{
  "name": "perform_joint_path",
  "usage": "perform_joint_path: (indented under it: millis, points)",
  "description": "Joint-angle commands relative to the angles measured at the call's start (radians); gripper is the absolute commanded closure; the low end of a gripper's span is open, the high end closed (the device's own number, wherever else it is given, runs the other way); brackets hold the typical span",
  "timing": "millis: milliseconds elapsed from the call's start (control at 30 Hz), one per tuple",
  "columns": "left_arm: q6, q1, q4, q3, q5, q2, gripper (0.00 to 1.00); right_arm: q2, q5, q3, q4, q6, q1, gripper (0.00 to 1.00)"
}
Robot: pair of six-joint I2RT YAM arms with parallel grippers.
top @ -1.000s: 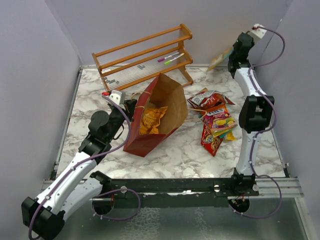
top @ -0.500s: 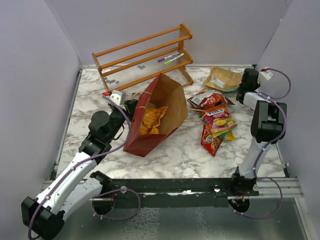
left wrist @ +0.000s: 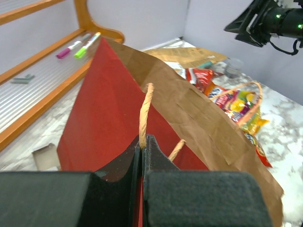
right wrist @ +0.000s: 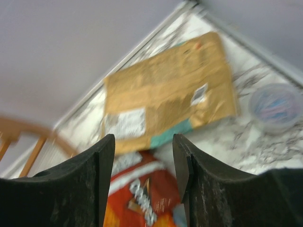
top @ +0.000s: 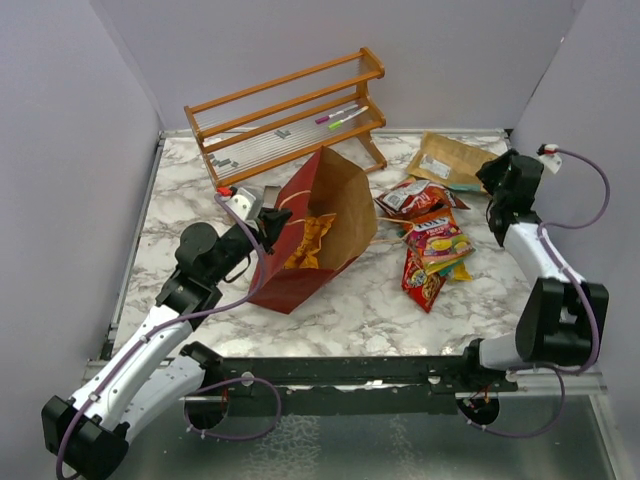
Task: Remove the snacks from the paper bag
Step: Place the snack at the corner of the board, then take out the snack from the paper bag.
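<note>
The paper bag (top: 296, 277), red outside and brown inside, lies tilted with its mouth facing up and to the right. My left gripper (top: 271, 216) is shut on its twine handle (left wrist: 146, 111) at the rim. A yellow-orange snack (top: 309, 239) sits inside the bag. Several red, yellow and pink snacks (top: 431, 243) lie piled to the right of the bag. A tan-gold pouch (top: 449, 159) lies flat at the back right. My right gripper (top: 497, 176) hovers open just in front of the pouch (right wrist: 165, 99), above a red packet (right wrist: 142, 198), holding nothing.
A wooden slatted rack (top: 290, 108) stands along the back wall with pink and green pens (top: 340, 117) on it. A small clear round lid (right wrist: 275, 106) lies beside the pouch. Grey walls close in on both sides.
My right arm swung down from the back wall, laid the tan-gold pouch on the table and opened. My left gripper shifted right with the handle.
</note>
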Motion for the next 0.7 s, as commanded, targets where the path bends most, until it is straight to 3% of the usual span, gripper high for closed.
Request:
perform_joint_path:
  millis: [0, 100, 200, 300, 400, 533, 667]
  points:
    - [0.013, -0.008, -0.023, 0.011, 0.209, -0.005, 1.00, -0.179, -0.526, -0.126, -0.001, -0.104, 0.003, 0.47]
    - [-0.041, -0.008, 0.005, 0.018, 0.298, 0.021, 1.00, -0.260, -0.796, -0.176, 0.047, -0.108, 0.036, 0.47]
    - [-0.118, -0.008, 0.071, 0.026, 0.344, 0.059, 1.00, -0.317, -0.881, -0.150, -0.027, -0.153, 0.140, 0.46]
    - [-0.173, -0.008, 0.120, 0.043, 0.368, 0.108, 1.00, -0.368, -0.856, -0.099, -0.126, -0.207, 0.291, 0.46]
    - [-0.215, -0.009, 0.126, 0.074, 0.387, 0.163, 1.00, -0.399, -0.823, -0.120, -0.145, -0.142, 0.392, 0.46]
    - [-0.263, -0.010, 0.158, 0.094, 0.387, 0.200, 1.00, -0.348, -0.777, -0.128, -0.200, -0.090, 0.549, 0.46]
    - [-0.260, -0.010, 0.186, 0.112, 0.344, 0.201, 1.00, -0.306, -0.633, -0.154, -0.199, -0.019, 0.720, 0.47]
